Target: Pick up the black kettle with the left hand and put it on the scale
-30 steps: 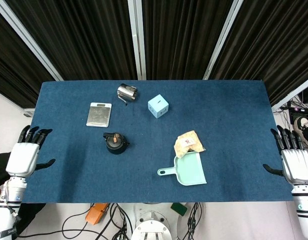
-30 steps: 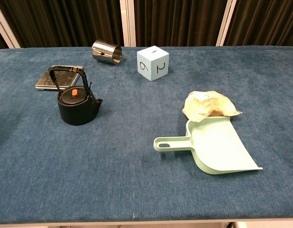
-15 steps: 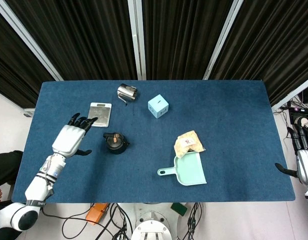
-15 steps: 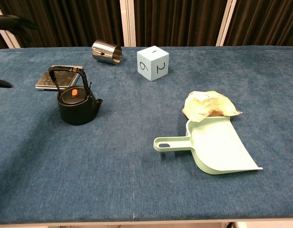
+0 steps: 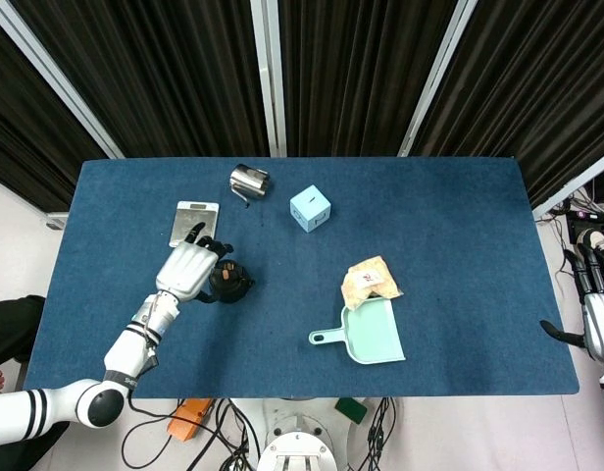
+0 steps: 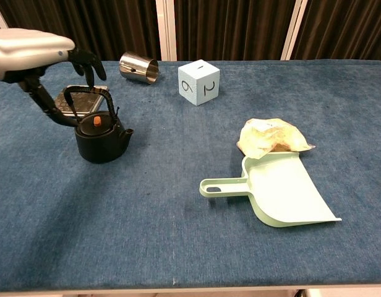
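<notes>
The black kettle (image 5: 230, 282) (image 6: 102, 139), with an orange knob on its lid and an upright bail handle, stands on the blue table left of centre. The silver scale (image 5: 194, 218) (image 6: 90, 102) lies flat just behind it. My left hand (image 5: 188, 267) (image 6: 36, 51) hovers over the kettle's left side, fingers spread and curving down above the handle, thumb beside it, holding nothing. In the head view its fingertips overlap the scale's near edge. My right hand (image 5: 598, 316) rests with its fingers straight beyond the table's right edge, seen only in the head view.
A steel cup (image 5: 249, 182) (image 6: 139, 67) lies on its side behind the scale. A light blue cube (image 5: 310, 208) (image 6: 198, 82) stands at the back centre. A crumpled snack bag (image 5: 371, 281) (image 6: 274, 136) and a mint dustpan (image 5: 369, 336) (image 6: 280, 193) sit right of centre.
My left hand has swept in from the table's left edge to just above the kettle's handle. The right hand drew slightly further off the right edge, then stayed. The kettle has not moved.
</notes>
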